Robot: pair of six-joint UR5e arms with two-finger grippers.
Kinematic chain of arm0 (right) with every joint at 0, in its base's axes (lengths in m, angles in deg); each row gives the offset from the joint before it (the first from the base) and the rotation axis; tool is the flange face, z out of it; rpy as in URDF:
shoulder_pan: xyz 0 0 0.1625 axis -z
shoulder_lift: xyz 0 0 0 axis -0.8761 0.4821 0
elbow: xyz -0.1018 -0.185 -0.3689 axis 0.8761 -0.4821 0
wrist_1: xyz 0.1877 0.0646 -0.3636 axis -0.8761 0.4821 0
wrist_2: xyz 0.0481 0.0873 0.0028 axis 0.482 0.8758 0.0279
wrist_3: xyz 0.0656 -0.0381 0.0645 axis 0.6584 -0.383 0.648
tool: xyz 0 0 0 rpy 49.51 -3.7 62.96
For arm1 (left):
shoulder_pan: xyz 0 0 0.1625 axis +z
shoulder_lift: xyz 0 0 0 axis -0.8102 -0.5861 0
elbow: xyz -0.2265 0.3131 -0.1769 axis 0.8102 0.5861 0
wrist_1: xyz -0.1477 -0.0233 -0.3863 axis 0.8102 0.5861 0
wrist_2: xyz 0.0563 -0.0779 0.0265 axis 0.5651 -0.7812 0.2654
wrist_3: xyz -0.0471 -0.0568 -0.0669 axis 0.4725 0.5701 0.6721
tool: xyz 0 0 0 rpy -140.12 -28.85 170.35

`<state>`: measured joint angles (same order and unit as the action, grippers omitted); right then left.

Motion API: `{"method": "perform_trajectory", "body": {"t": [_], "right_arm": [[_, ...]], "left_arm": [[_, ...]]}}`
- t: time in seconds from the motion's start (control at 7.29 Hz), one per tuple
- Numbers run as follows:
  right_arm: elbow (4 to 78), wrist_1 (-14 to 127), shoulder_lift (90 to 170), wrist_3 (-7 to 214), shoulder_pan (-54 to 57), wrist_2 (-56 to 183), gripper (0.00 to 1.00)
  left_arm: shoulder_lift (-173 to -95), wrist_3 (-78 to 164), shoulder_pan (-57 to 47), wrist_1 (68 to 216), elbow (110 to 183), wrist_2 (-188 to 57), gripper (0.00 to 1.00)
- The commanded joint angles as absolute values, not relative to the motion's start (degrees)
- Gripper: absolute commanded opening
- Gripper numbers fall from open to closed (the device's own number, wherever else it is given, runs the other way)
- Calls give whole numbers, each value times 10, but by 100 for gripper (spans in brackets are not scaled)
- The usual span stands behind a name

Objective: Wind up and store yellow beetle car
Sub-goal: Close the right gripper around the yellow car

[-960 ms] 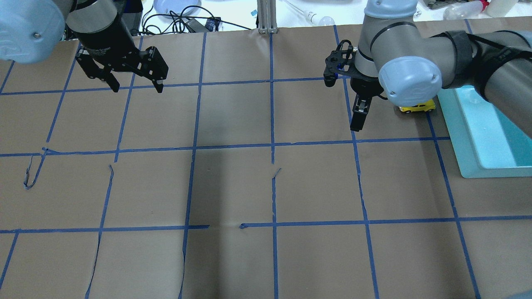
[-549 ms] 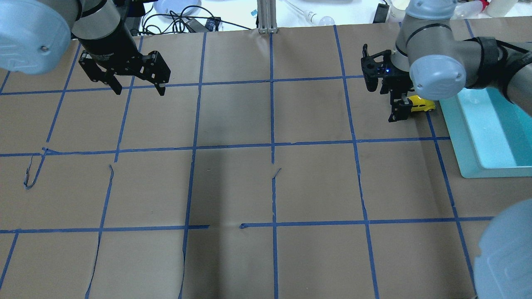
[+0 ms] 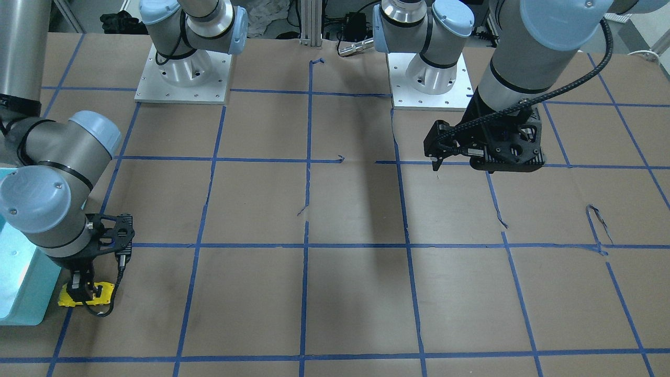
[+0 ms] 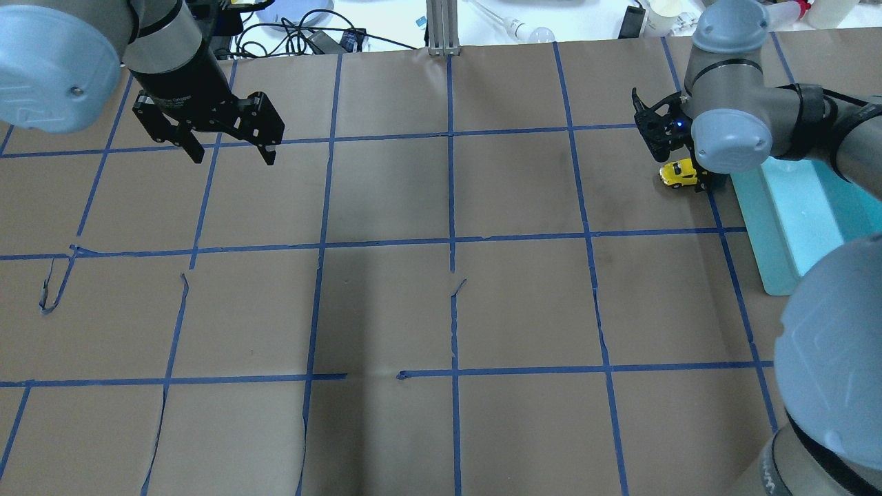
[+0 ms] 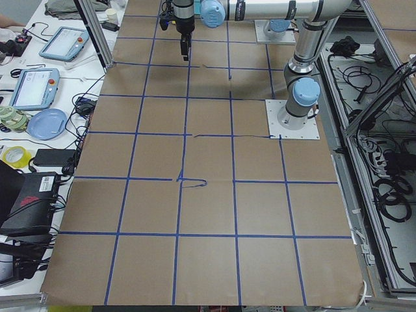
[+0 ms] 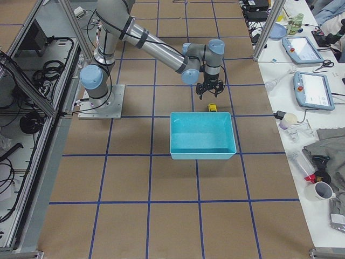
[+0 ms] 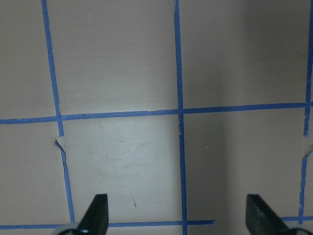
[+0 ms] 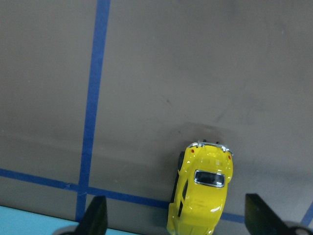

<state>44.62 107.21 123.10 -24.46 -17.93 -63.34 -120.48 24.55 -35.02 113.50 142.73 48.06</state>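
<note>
The yellow beetle car (image 4: pixel 678 173) stands on the brown paper next to the teal bin (image 4: pixel 758 227). It also shows in the front view (image 3: pixel 104 293) and the right side view (image 6: pixel 212 107). My right gripper (image 4: pixel 694 180) is open directly over it, partly hidden under its fingers in the overhead view. In the right wrist view the car (image 8: pixel 201 193) lies between the spread fingertips (image 8: pixel 96 215), untouched. My left gripper (image 4: pixel 233 157) is open and empty, hovering over the far left of the table (image 7: pixel 178 215).
The teal bin (image 6: pixel 202 154) stands empty on the table's right side, its wall close beside the car. Blue tape lines grid the paper, with several torn, lifted bits (image 4: pixel 48 296). Cables and clutter lie beyond the far edge.
My right gripper has swung right, toward the bin, and turned, ending over the car with its fingers astride it. The left gripper has shifted only slightly. The car has not moved.
</note>
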Motion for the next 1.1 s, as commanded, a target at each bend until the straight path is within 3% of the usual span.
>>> {"method": "perform_trajectory", "body": {"t": [0.0, 0.55, 0.96], "right_arm": [[450, 1101, 1212, -162, -166, -640, 99], [438, 1118, 1188, -161, -165, -642, 93], [438, 1118, 1181, -162, -165, -641, 75]], "left_arm": [[-1203, 245, -351, 1133, 1431, 480, 100], [-1198, 245, -352, 1125, 1448, 480, 100], [-1197, 245, -352, 1125, 1448, 481, 100]]}}
